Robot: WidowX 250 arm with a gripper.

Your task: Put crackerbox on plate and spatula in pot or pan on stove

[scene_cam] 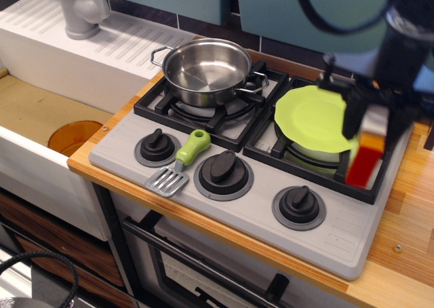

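Crackerbox clamped in our gripper, hanging at the plate's right edge, not down yet; spatula untouched in front of the pot.

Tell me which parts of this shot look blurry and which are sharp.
In the observation.image view, the gripper and the crackerbox it holds are motion-smeared; the pot, spatula and plate are crisp, with soft glare inside the pot.
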